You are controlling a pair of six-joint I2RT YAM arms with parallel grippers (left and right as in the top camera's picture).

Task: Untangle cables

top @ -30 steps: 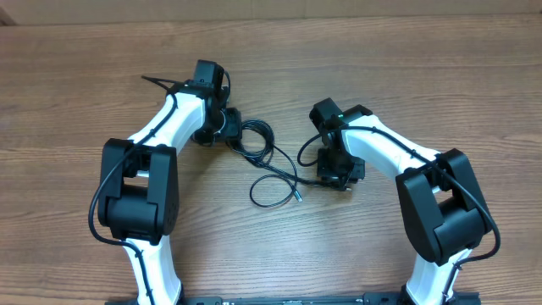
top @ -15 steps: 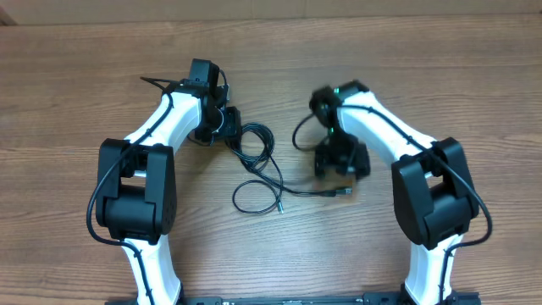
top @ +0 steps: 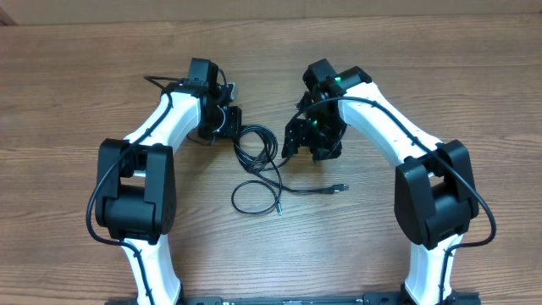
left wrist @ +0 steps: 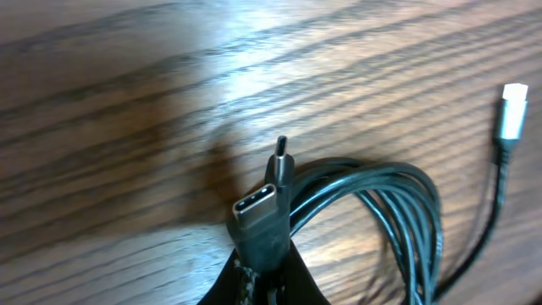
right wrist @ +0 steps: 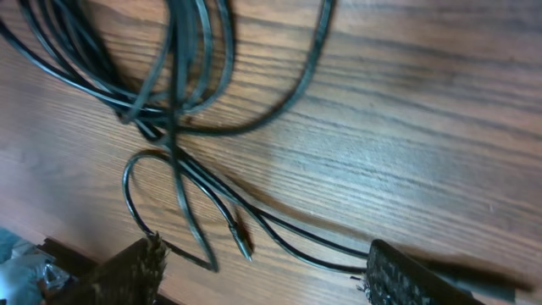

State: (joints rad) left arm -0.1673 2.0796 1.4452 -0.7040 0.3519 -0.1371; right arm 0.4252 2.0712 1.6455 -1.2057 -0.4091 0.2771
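Observation:
The black cables (top: 256, 146) lie coiled on the wooden table between the arms, with a loose loop (top: 252, 196) nearer the front and a plug end (top: 339, 188) lying free to the right. My left gripper (left wrist: 262, 273) is shut on a dark USB-C plug (left wrist: 257, 216) at the coil's left edge (top: 230, 127). A silver-tipped plug (left wrist: 513, 110) lies at the right of the left wrist view. My right gripper (right wrist: 262, 280) is open above the table, just right of the coil (top: 305, 140). A thin plug tip (right wrist: 242, 243) and two strands lie between its fingers (right wrist: 127, 271), untouched.
Thicker black wires run along both white arms (top: 169, 119). The wooden table (top: 474, 93) stretches bare to the far left, far right and front of the cables.
My left gripper has closed on the plug. My right gripper has opened, left the cable end on the table and moved back and left toward the coil. The loose loop shifted left.

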